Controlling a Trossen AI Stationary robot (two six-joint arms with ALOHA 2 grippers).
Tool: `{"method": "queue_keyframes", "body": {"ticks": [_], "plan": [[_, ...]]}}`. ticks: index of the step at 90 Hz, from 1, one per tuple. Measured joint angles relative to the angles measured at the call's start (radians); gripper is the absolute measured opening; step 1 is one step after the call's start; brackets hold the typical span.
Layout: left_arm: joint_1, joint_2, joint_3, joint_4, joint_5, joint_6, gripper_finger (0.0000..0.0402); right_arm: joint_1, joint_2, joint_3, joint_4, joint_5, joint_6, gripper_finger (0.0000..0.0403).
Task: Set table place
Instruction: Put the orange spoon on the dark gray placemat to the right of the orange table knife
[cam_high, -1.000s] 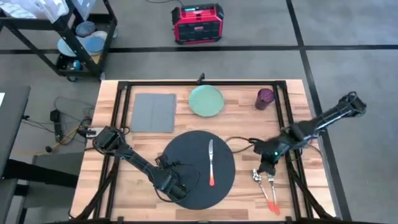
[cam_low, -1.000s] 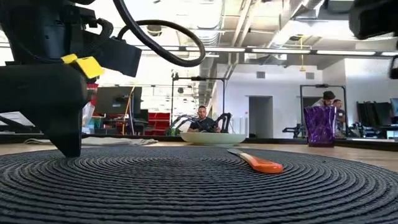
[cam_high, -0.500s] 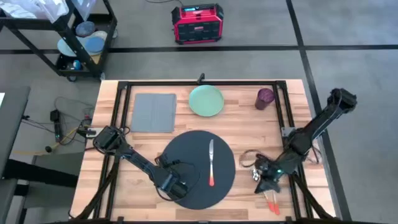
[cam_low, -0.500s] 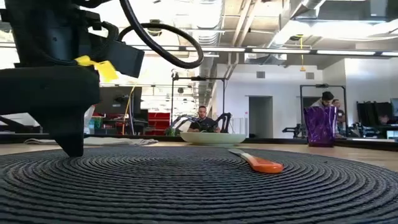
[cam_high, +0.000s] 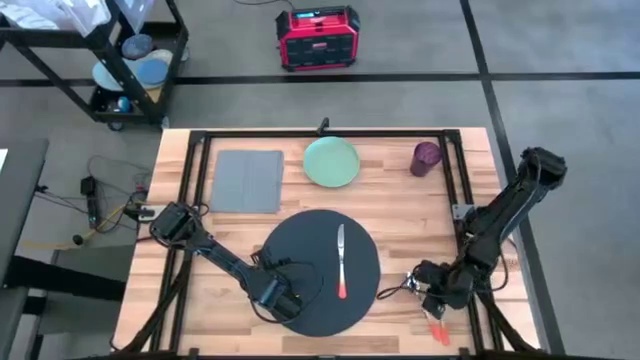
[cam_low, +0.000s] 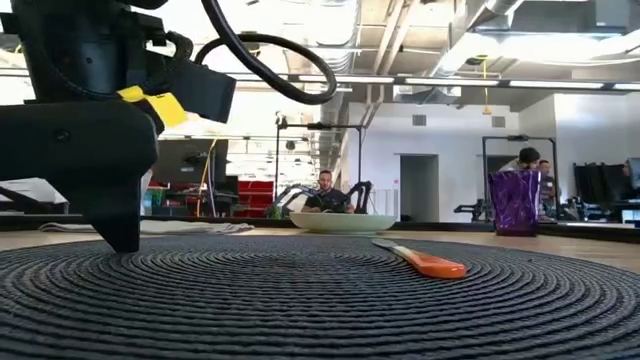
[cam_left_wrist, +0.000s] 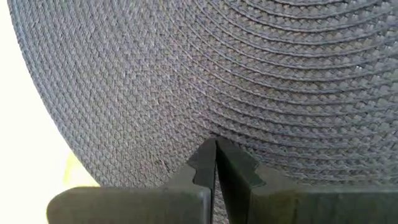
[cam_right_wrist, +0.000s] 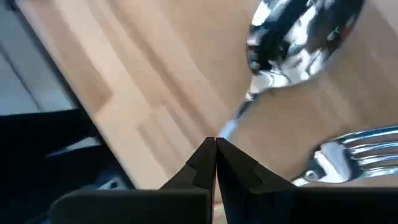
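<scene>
1. We see the table (cam_high: 400, 215), light wood planks in a thin black frame, with the place (cam_high: 322, 270), a round black-grey woven mat, lying at its near centre.
2. The left gripper (cam_left_wrist: 215, 163) rests low on the mat at about 7 o'clock of the mat's disc, its fingers pressed together with nothing between the tips.
3. A knife (cam_high: 341, 262) with an orange handle lies on the mat, a little toward 3 o'clock of its middle, blade pointing to 12.
4. The right gripper (cam_right_wrist: 215, 155) is down at the table at 3 o'clock of the mat, its fingers closed on nothing, just short of the thin neck of a spoon (cam_right_wrist: 301, 38); a fork (cam_right_wrist: 354, 152) lies just beside the spoon.
5. At 12 o'clock of the mat sits a pale green plate (cam_high: 331, 162), at 11 o'clock a grey napkin (cam_high: 247, 181), at 1 o'clock a purple cup (cam_high: 426, 157).
</scene>
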Motion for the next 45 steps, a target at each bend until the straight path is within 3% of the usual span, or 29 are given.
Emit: {"method": "queue_keyframes", "body": {"ticks": [14,45], "plan": [[0.0,0.0,0.0,-0.001,-0.001,0.002,0.0,-0.004,0.079,0.0,0.087,-0.114,-0.022,0.0037],[0.003,-0.001,0.003,-0.007,0.001,0.031,0.0,-0.029,0.087,0.001,0.061,-0.143,-0.022,0.0157]]}}
